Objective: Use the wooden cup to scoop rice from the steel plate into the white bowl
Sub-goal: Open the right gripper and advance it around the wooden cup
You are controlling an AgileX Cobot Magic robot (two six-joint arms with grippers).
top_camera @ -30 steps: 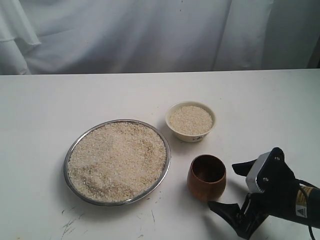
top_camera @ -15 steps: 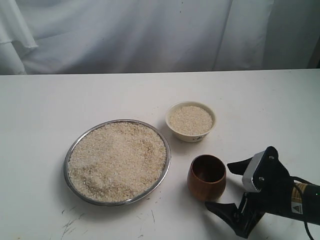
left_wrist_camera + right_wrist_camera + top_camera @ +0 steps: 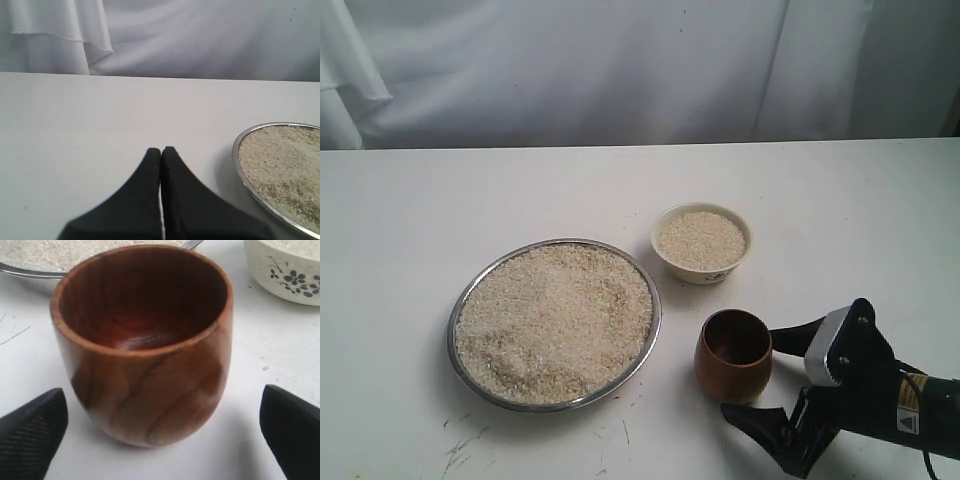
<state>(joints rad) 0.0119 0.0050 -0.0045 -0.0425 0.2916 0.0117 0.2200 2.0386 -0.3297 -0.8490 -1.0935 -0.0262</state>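
The steel plate [image 3: 651,322] lies left of centre, heaped with rice [image 3: 555,320]. Behind it to the right stands the white bowl [image 3: 701,267], filled with rice too. The empty wooden cup [image 3: 733,353] stands upright in front of the bowl. My right gripper [image 3: 760,372] is open just right of the cup, its two black fingers [image 3: 31,427] reaching toward either side of the cup [image 3: 145,340] without touching it. My left gripper [image 3: 161,150] is shut on nothing, hovering over bare table beside the plate's rim [image 3: 237,165]; it does not appear in the exterior view.
A white cloth backdrop [image 3: 620,70] hangs behind the white table [image 3: 470,200]. Dark scuff marks [image 3: 460,445] dot the table in front of the plate. The bowl's flower print [image 3: 295,279] faces the right wrist camera.
My right gripper has slid leftward toward the wooden cup, its fingers now level with the cup's sides. Cup, plate and bowl have not moved.
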